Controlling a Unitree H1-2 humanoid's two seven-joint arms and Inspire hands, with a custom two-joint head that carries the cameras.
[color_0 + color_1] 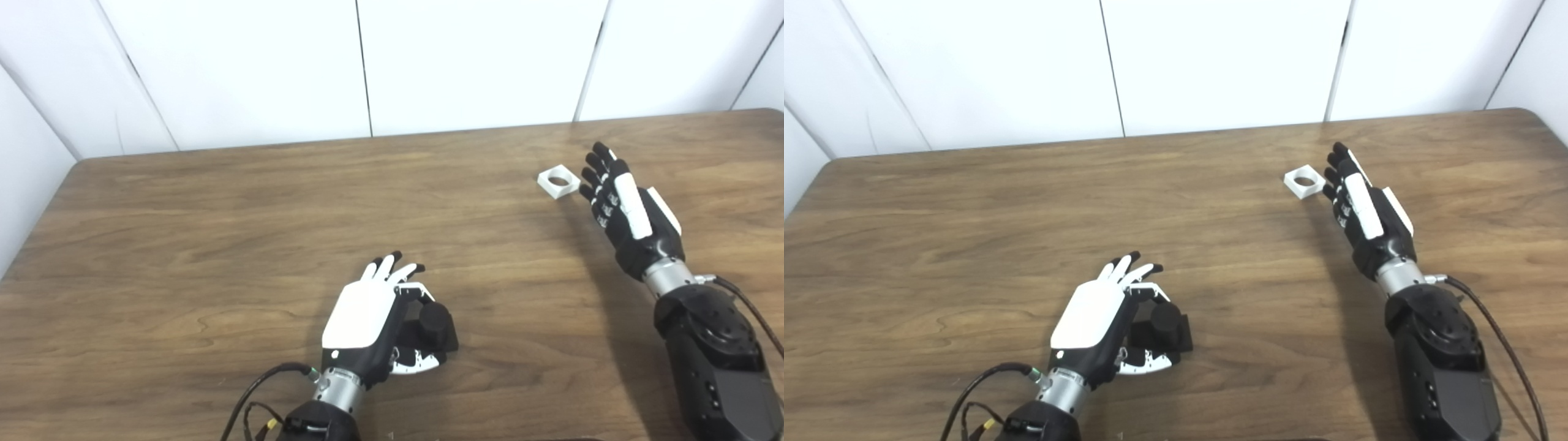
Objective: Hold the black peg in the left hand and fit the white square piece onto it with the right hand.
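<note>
The right hand [628, 211] is open near the table's [214, 245] far right corner, fingertips just beside the flat white square piece [558, 182]. The left hand [367, 318], fingers apart, cups the upright black peg [433, 324] near the front edge.

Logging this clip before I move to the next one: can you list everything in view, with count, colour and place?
black peg: one, black, round post on a square base, near the table's front edge, beside the left hand's palm.
white square piece: one, white with a round hole, lying flat at far right of the table, just beyond the right hand's fingers.
table: one, brown wood grain, filling most of the view.
wall panels: white, behind the table.
left hand: one, white back, white fingers with black tips, around the peg; grip not yet clearly closed.
right hand: one, black and white, open, holding nothing.
</note>
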